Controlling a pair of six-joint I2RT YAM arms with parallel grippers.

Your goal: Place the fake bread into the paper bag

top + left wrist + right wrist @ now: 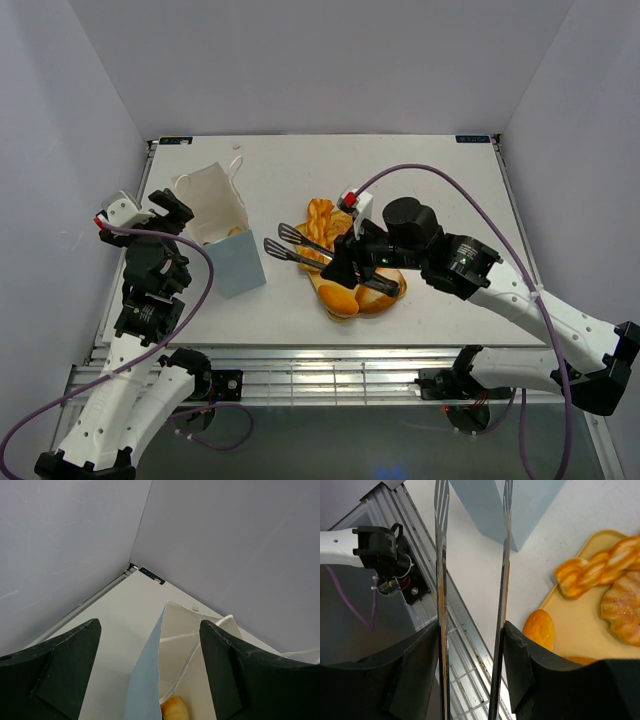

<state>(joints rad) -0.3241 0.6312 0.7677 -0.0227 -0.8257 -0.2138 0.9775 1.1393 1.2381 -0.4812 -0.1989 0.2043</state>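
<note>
L gripper [150, 627]: at L edge of table [420, 180], approx mid-depth. Jaws wide apart, gripping nothing. In wrist view the 2 fingers [60, 665] straddle the top rim of the paper bag [235, 265]; no contact visible on either side.

Paper bag: upright, mouth open, just R of L gripper, near L edge. White cord handle [227, 619] hangs at the rim. 1 golden roll [174, 707] lies inside, low in the bag.

Tongs [441, 555]: metal, betw. bag and tray, tips twd the bag's pale-blue side, tips apart.

Tray [575, 625]: yellow, table centre, twd near edge. Remaining fake bread [338, 300] heaped on it. Braided twist [592, 570] at far end, croissant [622, 607] just beside it, touching. 1 oval roll [538, 628] at the tray's bag-side rim; on or just off the tray, can't tell from this angle. More rolls at near end, partly hidden under R arm.

R gripper [470, 627]: over the tray, jaws at a middling gap, pinching the 2 tong arms from outside.
</note>
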